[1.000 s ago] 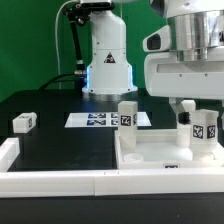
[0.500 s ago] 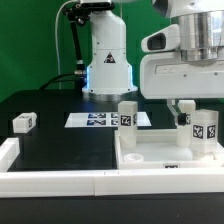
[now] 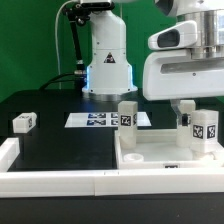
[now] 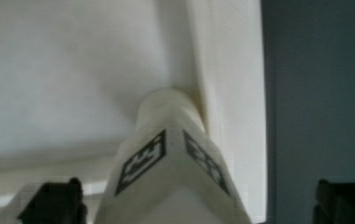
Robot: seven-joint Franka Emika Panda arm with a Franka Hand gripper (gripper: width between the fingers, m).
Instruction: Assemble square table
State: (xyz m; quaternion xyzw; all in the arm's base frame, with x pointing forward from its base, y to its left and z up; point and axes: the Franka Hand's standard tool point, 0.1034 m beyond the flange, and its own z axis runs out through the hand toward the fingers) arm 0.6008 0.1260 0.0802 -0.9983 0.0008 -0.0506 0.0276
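Hovering over upright leg on sq. table panel, claw wide open, fingers either side

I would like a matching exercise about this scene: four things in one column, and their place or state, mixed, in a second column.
1 gripper
2 marker board
3 lying leg
4 table panel

A carries three upright legs
B open
C alone at the exterior view's left
D thin sheet before the robot base

Pairs: 1-B, 2-D, 3-C, 4-A

Robotics lab: robot arm on black table beside marker board
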